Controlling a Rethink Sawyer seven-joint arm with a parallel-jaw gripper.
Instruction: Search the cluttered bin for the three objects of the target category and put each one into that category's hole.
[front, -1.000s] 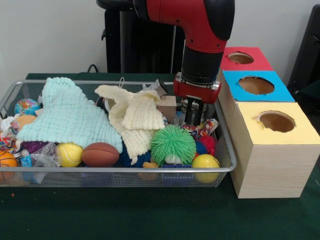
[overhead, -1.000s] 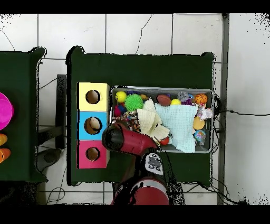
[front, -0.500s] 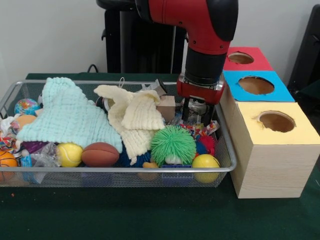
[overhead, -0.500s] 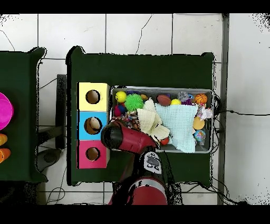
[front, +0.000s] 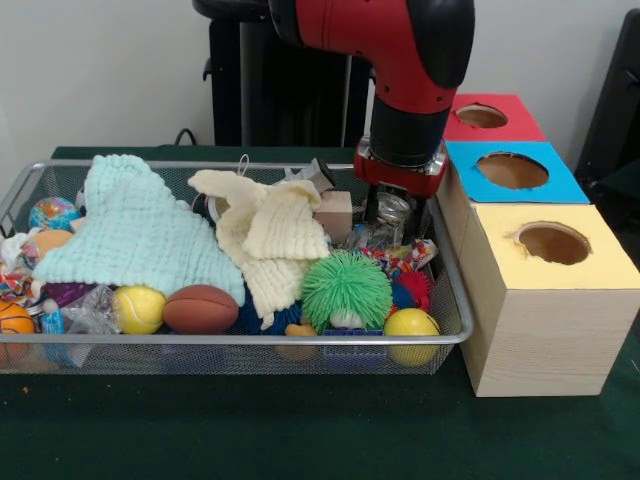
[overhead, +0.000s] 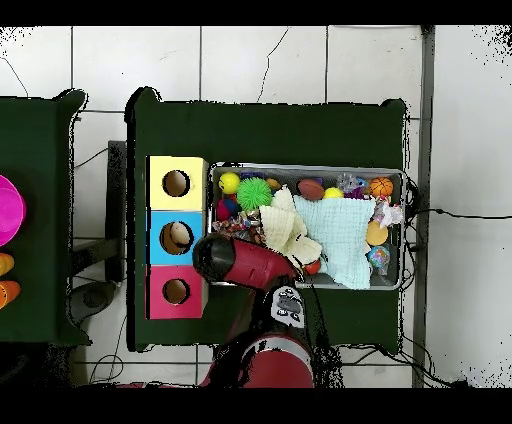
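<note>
the gripper is hung low over the right end of the wire bin, right beside the bin's wall next to the row of boxes. how far the jaws are spread can't be told, and whether anything is held can't be made out either; something shiny and clear-looking is seen right at them, but it's too muddled to call.

just under the jaws a multicoloured crinkly toy is seen lying in the clutter. a bit in front of that, the green spiky ball and a yellow ball are parked against the front wall. a small wooden block is sat just to the side of the jaws, touching the cream cloth. further off that way, the mint cloth is draped over the pile, with a brown football and another yellow ball in front of it.

on the other side of the jaws, outside the bin, the yellow box, blue box and red box are lined up, each with a round hole on top. which category is the target can't be told, and in the overhead view something pale is seen inside the blue box's hole.
</note>
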